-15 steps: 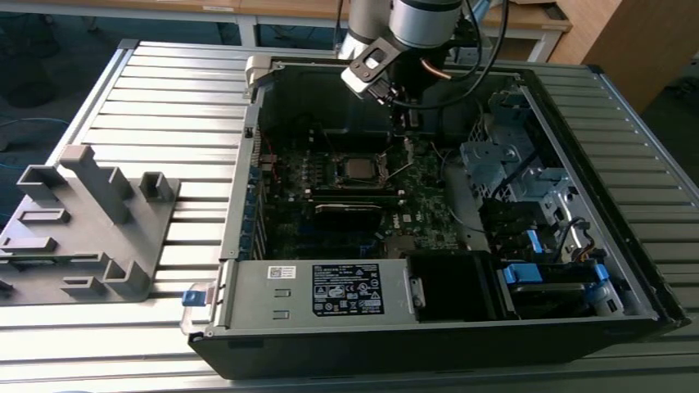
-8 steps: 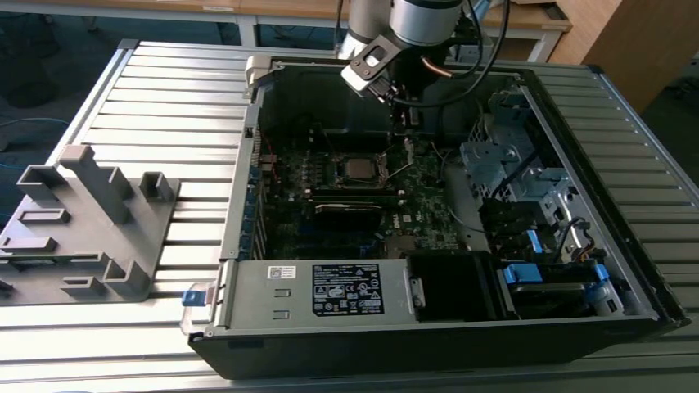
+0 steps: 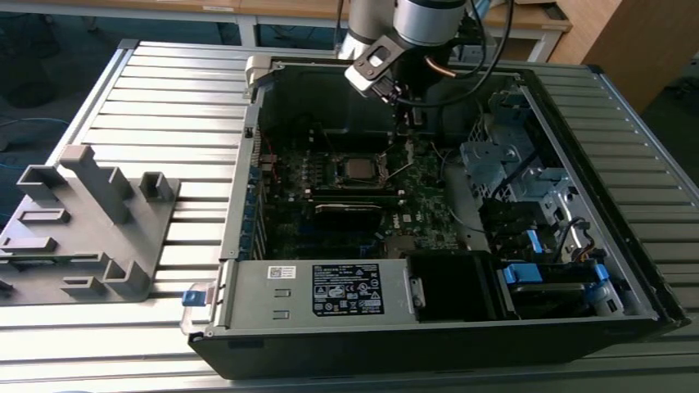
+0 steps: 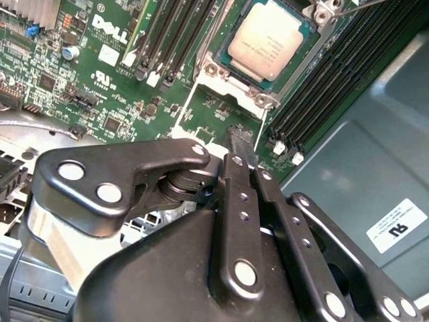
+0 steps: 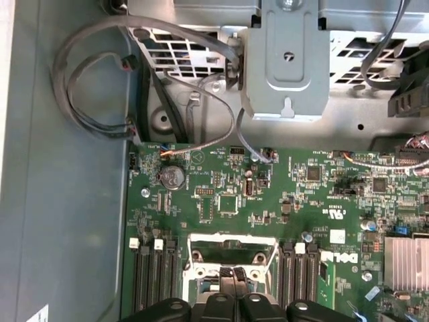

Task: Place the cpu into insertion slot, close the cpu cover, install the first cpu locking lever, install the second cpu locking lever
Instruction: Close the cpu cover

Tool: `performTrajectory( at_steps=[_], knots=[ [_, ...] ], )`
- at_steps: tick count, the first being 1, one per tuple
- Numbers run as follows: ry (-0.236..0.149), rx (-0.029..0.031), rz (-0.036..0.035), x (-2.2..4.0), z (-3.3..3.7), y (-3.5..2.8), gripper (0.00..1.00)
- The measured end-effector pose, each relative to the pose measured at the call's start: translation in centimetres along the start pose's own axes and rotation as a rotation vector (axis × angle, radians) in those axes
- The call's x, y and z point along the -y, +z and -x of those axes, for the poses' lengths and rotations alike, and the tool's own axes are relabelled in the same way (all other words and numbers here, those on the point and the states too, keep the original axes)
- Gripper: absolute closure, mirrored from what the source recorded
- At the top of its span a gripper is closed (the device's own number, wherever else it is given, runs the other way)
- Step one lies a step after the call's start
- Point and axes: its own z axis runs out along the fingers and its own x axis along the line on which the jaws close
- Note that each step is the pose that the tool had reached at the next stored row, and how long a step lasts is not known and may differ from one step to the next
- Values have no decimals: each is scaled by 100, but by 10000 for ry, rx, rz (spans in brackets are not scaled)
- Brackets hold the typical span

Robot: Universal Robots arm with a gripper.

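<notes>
The cpu, a square chip with a dull metal top, lies in the insertion slot on the green board. The silver cpu cover stands open, tilted up beside it. In the exterior view the cpu sits mid-board in the open computer case. My gripper is shut with nothing between its fingers, its tips hovering beside the socket's edge. In the first wrist view the gripper stands over the socket frame. A thin silver lever shows at the socket's far corner.
Long black memory slots flank the socket on both sides. A finned heatsink, a coin battery and loose grey cables lie nearby. A metal drive bracket stands beyond the board. A grey fixture sits outside the case.
</notes>
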Motion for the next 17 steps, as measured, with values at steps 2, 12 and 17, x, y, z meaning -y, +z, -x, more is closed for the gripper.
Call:
performTrajectory(
  at_steps=[2, 12, 17],
  knots=[
    [0, 0, 0, -19, 0, 1, 89],
    [0, -2, 1, -135, 3, 6, 89],
    [1, -1, 1, -188, 5, 8, 89]
  ],
)
